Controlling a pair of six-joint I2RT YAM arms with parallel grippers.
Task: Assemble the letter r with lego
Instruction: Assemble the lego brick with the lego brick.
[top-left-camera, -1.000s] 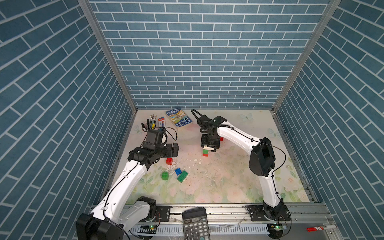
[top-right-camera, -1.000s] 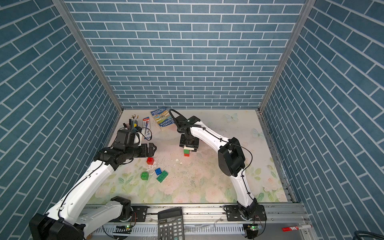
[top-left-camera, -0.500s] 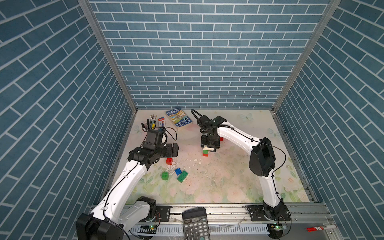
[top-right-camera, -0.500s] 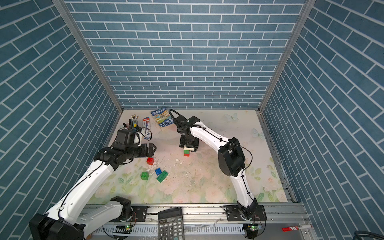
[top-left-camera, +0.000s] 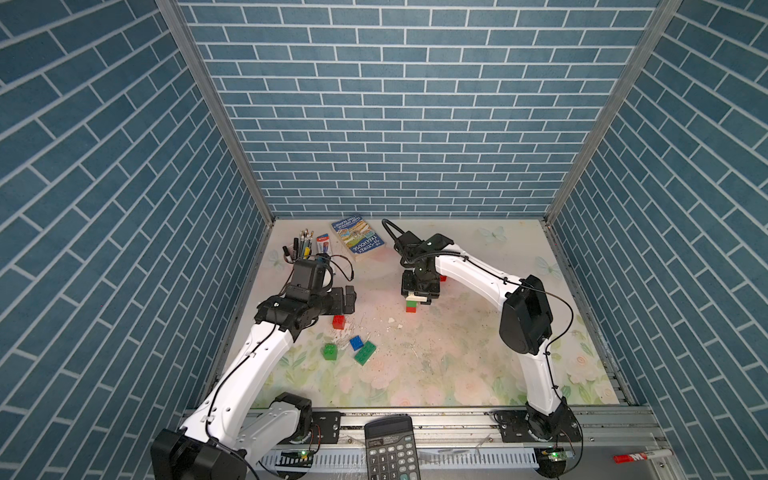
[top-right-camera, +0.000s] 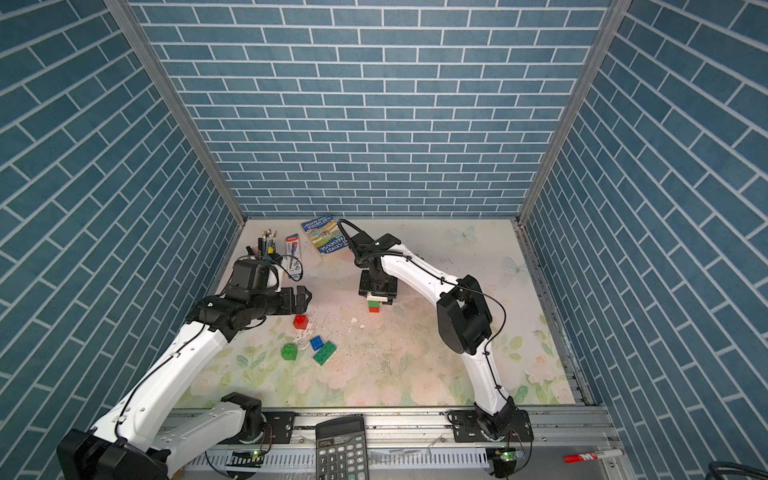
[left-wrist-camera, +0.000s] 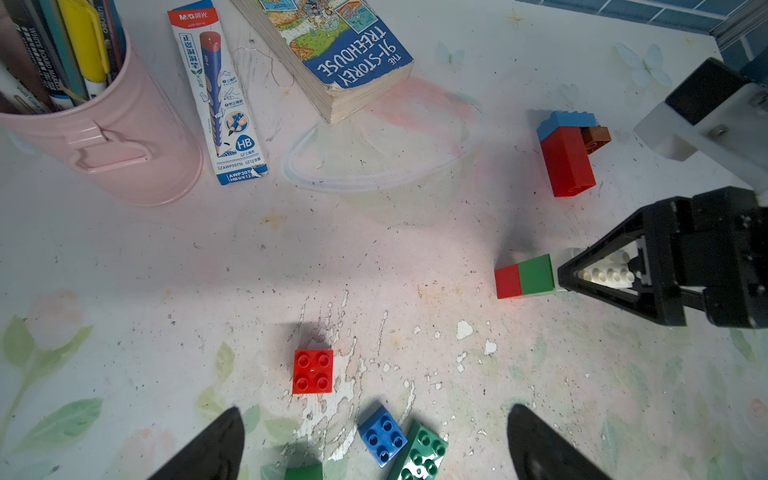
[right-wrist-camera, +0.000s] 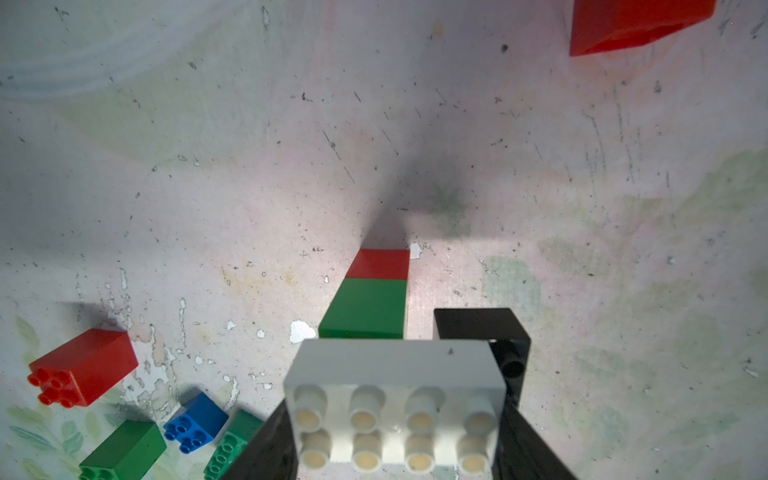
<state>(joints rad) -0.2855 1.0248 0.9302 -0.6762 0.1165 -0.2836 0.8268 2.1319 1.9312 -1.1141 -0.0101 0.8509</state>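
- The right gripper (top-left-camera: 420, 293) is clamped on the white brick (right-wrist-camera: 395, 399), an oblong one with its studs up, with a finger on either side of it.
- The white brick sits over a short column standing on the table (top-left-camera: 457, 365): a green brick (right-wrist-camera: 365, 307) on top of a red brick (right-wrist-camera: 380, 264). It looks to rest on the green one, but I cannot tell whether it is pressed home.
- One end of the white brick juts past the column, and a black piece (right-wrist-camera: 482, 330) shows beneath that end, just beside the green brick (brick or part of the gripper, I can't say).
- To my eye the stem and the arm of the r are roughly there, so the job is well past half. What is left seems to be seating the white brick, letting go, and perhaps adding to the stem.
- The left gripper (top-left-camera: 348, 300) hangs wide open and empty above the spares.
- The spare red square (top-left-camera: 338, 321), green square (top-left-camera: 330, 351), blue square (top-left-camera: 356, 343) and green oblong (top-left-camera: 365, 353) lie near one another, apart from the column.
- A joined clump (left-wrist-camera: 567, 158) of light blue, red and brown lies on its side beyond the column.
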